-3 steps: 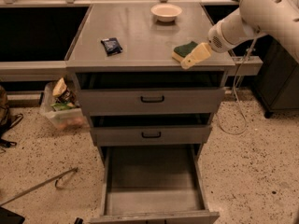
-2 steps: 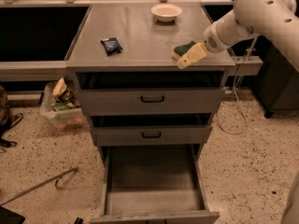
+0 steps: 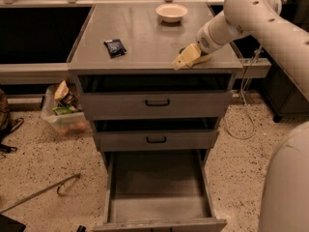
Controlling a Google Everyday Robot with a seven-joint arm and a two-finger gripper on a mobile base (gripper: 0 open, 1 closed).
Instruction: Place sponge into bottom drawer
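The sponge, pale yellow with a sliver of dark green, is at the front right edge of the grey cabinet top. My gripper reaches in from the right on the white arm and is open at the sponge, tilted and low over the top. The bottom drawer is pulled fully open below, directly under that edge. Its flat grey floor holds nothing.
A white bowl stands at the back of the top and a dark blue packet lies at the left. Two upper drawers are shut. A bin of items and a metal rod are on the floor at left. My white body fills the lower right.
My gripper has shifted a little to the left along the front edge of the top. The drawers, bowl and packet have not moved.
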